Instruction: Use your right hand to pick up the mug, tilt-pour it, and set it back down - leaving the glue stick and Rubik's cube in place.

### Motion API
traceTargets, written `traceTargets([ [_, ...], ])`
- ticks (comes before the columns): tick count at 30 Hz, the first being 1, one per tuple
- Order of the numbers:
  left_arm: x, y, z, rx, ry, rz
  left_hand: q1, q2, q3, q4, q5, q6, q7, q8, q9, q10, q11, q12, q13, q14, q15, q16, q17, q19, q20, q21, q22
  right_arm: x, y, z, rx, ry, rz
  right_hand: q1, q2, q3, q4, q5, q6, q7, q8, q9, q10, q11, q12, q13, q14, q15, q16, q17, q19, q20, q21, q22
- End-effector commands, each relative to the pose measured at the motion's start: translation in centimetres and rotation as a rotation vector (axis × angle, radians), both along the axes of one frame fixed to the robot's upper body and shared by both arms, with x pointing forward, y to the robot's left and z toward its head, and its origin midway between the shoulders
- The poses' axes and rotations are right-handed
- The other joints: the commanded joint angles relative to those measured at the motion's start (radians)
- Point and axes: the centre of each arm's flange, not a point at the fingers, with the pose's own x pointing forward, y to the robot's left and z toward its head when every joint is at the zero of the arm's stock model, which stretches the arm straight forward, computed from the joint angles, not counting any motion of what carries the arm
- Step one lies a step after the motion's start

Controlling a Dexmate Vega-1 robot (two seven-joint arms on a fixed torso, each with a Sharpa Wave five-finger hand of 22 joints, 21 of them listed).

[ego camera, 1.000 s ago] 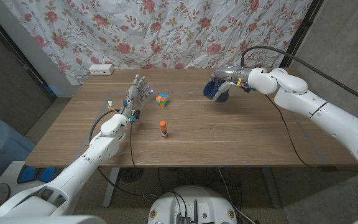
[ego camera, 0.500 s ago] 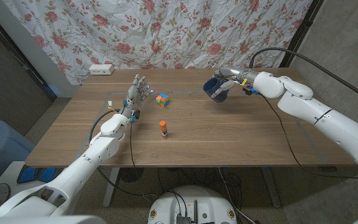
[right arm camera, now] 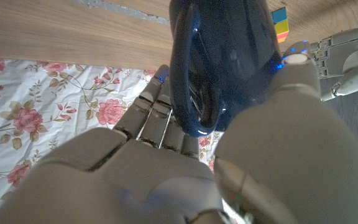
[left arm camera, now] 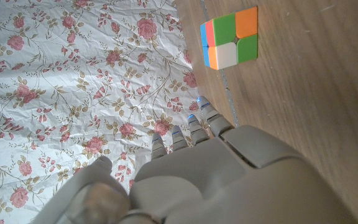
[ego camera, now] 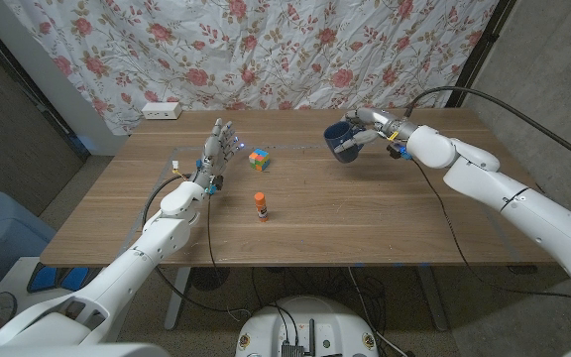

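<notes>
Wooden table (ego camera: 365, 218) under both arms. Right hand (ego camera: 368, 127) far right, fingers wrapped around dark blue mug (ego camera: 343, 142), held tilted just above the tabletop. Left hand (ego camera: 216, 151) far left, fingers spread, holding nothing. Rubik's cube (ego camera: 259, 159) just right of it. Glue stick (ego camera: 261, 206) upright, nearer.
</notes>
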Motion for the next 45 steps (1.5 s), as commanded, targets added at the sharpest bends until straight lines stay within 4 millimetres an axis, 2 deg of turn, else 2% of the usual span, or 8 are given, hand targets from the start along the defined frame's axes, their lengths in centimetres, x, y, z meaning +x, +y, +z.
traceTargets([
  [1, 0.0, 0.0, 0.0, 0.0, 0.0, 0.0, -0.003, 0.118, 0.006, 0.001, 0.005, -0.002, -0.007, 0.006, 0.003, -0.003, -0.004, 0.004, 0.005, 0.004, -0.001, 0.005, 0.005, 0.009, -0.001, 0.006, 0.004, 1.4, -1.0, -2.3, 0.152, 0.027, 0.055, 0.014, 0.252, 0.005, -0.001, 0.004, 0.2, -0.197, 0.195, 0.002, 0.2, -0.195, 0.002, 0.08, -0.004, -0.12, 0.0, 0.003, -0.004, -0.081, -0.001, 0.005],
  [10, 0.0, 0.0, 0.0, 0.0, 0.0, 0.0, -0.003, 0.118, 0.006, 0.001, 0.005, -0.002, -0.007, 0.006, 0.003, -0.003, -0.005, 0.004, 0.005, 0.005, 0.0, 0.005, 0.005, 0.009, 0.0, 0.006, 0.004, 2.2, -1.6, -3.2, 0.251, 0.038, 0.087, 0.012, 0.251, 0.004, -0.001, 0.004, 0.188, -0.197, 0.188, 0.002, 0.196, -0.195, -0.003, 0.08, -0.01, -0.12, -0.003, 0.005, -0.004, -0.08, -0.001, 0.005],
  [20, 0.0, 0.0, 0.0, 0.0, 0.0, 0.0, -0.003, 0.118, 0.006, 0.001, 0.005, -0.001, -0.007, 0.007, 0.003, -0.004, -0.009, 0.004, 0.005, 0.004, -0.001, 0.005, 0.005, 0.009, -0.001, 0.006, 0.004, 2.8, -2.0, -5.2, 0.341, 0.04, 0.119, 0.012, 0.253, 0.003, -0.002, 0.003, 0.185, -0.197, 0.184, 0.002, 0.193, -0.194, -0.006, 0.081, -0.014, -0.121, -0.003, 0.01, -0.006, -0.079, -0.002, 0.005],
  [45, 0.0, 0.0, 0.0, 0.0, 0.0, 0.0, -0.003, 0.118, 0.006, 0.001, 0.005, -0.001, -0.007, 0.007, 0.003, -0.003, -0.007, 0.004, 0.005, 0.005, -0.001, 0.005, 0.005, 0.009, 0.0, 0.006, 0.004, 4.5, 0.7, -8.9, 0.421, 0.022, 0.162, 0.013, 0.254, 0.002, -0.006, -0.002, 0.179, -0.203, 0.174, 0.003, 0.187, -0.194, -0.014, 0.088, -0.039, -0.121, -0.01, 0.02, -0.016, -0.078, -0.005, 0.006],
])
